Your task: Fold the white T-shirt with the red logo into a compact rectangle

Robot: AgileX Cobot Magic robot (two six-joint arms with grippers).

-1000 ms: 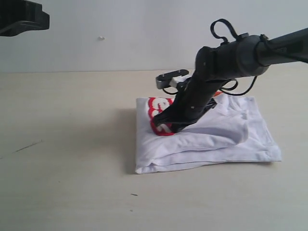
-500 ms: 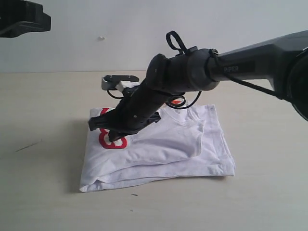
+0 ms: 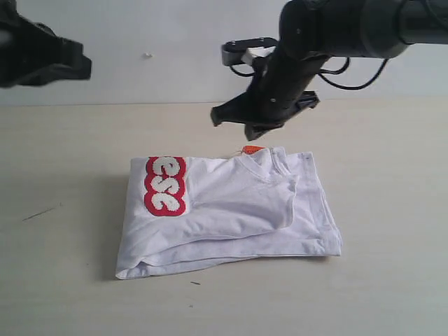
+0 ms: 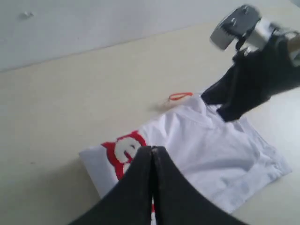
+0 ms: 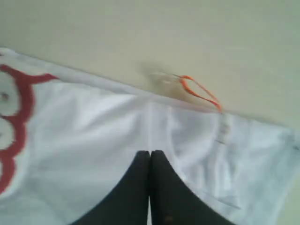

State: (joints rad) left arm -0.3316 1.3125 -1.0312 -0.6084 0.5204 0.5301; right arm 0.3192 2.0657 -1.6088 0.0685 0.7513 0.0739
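A pale beige counter (image 3: pixel 70 280) runs up to a plain white wall (image 3: pixel 175 42) at its far edge. In the exterior view the white T-shirt (image 3: pixel 231 203) lies folded into a rough rectangle about the middle of the counter, with several layers showing along its near side. The red logo (image 3: pixel 166 185) faces up at the end of the shirt nearer the left edge and reads "ese". The small orange neck tag (image 3: pixel 250 149) sticks out on the side towards the far edge. The right gripper (image 3: pixel 255 131) hangs in the air over that far side, just above the tag and apart from the cloth. The left arm (image 3: pixel 38 56) is high over the far left corner. In the left wrist view the left gripper (image 4: pixel 151 154) has its two fingers pressed together with nothing between them. Beyond them is the shirt with a part of the logo, and the right arm (image 4: pixel 262 75) is above the collar. In the right wrist view the right gripper also has its fingers (image 5: pixel 140 187) clenched together and empty, over the white cloth near the tag.
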